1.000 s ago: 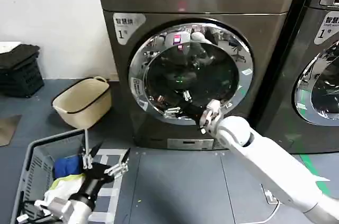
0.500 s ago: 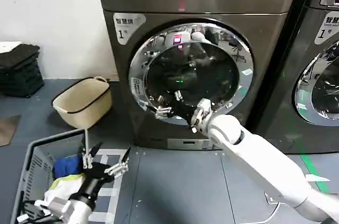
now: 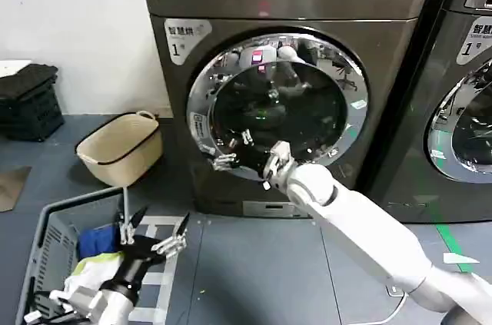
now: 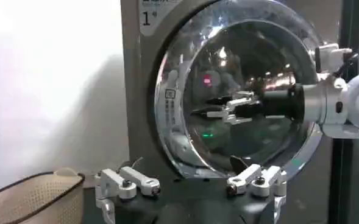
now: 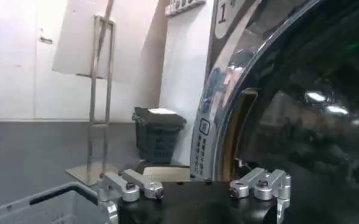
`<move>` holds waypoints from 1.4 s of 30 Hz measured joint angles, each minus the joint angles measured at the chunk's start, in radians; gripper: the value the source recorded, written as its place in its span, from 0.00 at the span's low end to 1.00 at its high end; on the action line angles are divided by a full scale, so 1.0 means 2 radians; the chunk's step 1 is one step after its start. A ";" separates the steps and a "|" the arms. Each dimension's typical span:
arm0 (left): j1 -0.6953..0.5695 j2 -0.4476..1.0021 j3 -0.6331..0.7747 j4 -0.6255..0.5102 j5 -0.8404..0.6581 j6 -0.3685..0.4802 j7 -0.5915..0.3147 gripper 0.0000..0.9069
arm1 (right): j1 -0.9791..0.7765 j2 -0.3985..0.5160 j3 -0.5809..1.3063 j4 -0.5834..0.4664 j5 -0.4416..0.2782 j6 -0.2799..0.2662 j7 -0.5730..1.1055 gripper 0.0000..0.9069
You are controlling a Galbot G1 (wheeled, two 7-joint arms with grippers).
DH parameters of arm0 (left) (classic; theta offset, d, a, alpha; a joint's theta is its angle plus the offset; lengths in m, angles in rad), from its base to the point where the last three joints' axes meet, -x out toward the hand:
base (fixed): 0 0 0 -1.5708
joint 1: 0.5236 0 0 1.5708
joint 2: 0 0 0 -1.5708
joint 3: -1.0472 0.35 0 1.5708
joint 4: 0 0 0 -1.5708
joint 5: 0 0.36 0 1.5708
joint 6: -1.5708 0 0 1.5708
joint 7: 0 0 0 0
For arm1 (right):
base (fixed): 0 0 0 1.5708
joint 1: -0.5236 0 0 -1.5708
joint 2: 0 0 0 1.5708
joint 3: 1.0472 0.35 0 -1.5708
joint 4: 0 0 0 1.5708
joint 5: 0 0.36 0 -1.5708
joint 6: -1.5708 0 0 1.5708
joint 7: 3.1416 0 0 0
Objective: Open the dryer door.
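I had the right gripper (image 3: pixel 233 150), fingers apart and empty, against the lower left of the dryer door (image 3: pixel 277 106), which sat shut in the machine's front. The left gripper (image 3: pixel 154 237) hung open beside the laundry basket (image 3: pixel 46 256). I judged the fingers could skid off the chrome rim if they missed the recessed handle.

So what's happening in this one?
The robot is working on the dryer door, which looks shut, flush with the machine front. Its right hand, fingers open, is stretched out in front of the lower left part of the dark glass, near the chrome rim, not gripping anything. The left hand hangs open low down, beside a grey basket of laundry on the floor. A beige basket sits beside the machine.
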 joint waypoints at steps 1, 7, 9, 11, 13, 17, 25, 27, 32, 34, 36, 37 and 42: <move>0.000 0.000 0.000 0.000 0.000 0.000 0.000 1.00 | 0.001 0.002 -0.001 -0.002 0.000 0.000 -0.001 1.00; 0.000 0.000 0.000 -0.001 0.000 0.000 0.000 1.00 | 0.010 0.013 -0.004 -0.016 -0.004 0.001 -0.003 1.00; 0.001 0.000 0.000 -0.002 0.000 0.000 0.000 1.00 | 0.012 0.017 -0.005 -0.021 -0.007 0.001 -0.004 1.00; 0.001 -0.001 0.000 -0.003 0.000 0.000 0.000 1.00 | 0.014 0.023 -0.006 -0.029 -0.010 0.001 -0.004 1.00; 0.002 -0.001 0.000 -0.003 0.000 0.000 0.000 1.00 | 0.016 0.028 -0.007 -0.035 -0.012 0.002 -0.005 1.00; 0.002 -0.001 0.000 -0.004 0.000 0.000 0.000 1.00 | 0.019 0.036 -0.010 -0.046 -0.014 0.003 -0.008 1.00; 0.002 -0.002 0.000 -0.004 -0.001 0.000 0.000 1.00 | 0.030 0.051 -0.015 -0.068 -0.016 0.005 -0.013 1.00; 0.002 -0.002 0.001 -0.004 -0.001 0.000 0.000 1.00 | 0.032 0.054 -0.017 -0.073 -0.017 0.006 -0.014 1.00; 0.002 -0.003 0.002 -0.003 -0.001 -0.001 0.000 1.00 | 0.038 0.060 -0.021 -0.085 -0.017 0.008 -0.017 1.00; 0.001 -0.004 0.002 -0.003 -0.001 -0.001 0.000 1.00 | 0.039 0.063 -0.022 -0.088 -0.018 0.009 -0.018 1.00; 0.001 -0.004 0.002 -0.003 -0.001 -0.001 0.000 1.00 | 0.041 0.065 -0.024 -0.093 -0.018 0.009 -0.019 1.00; 0.001 -0.004 0.002 -0.003 -0.001 -0.001 0.000 1.00 | 0.041 0.066 -0.024 -0.094 -0.018 0.010 -0.020 1.00; 0.002 -0.004 0.002 -0.003 -0.001 -0.002 0.000 1.00 | 0.045 0.071 -0.027 -0.103 -0.018 0.011 -0.022 1.00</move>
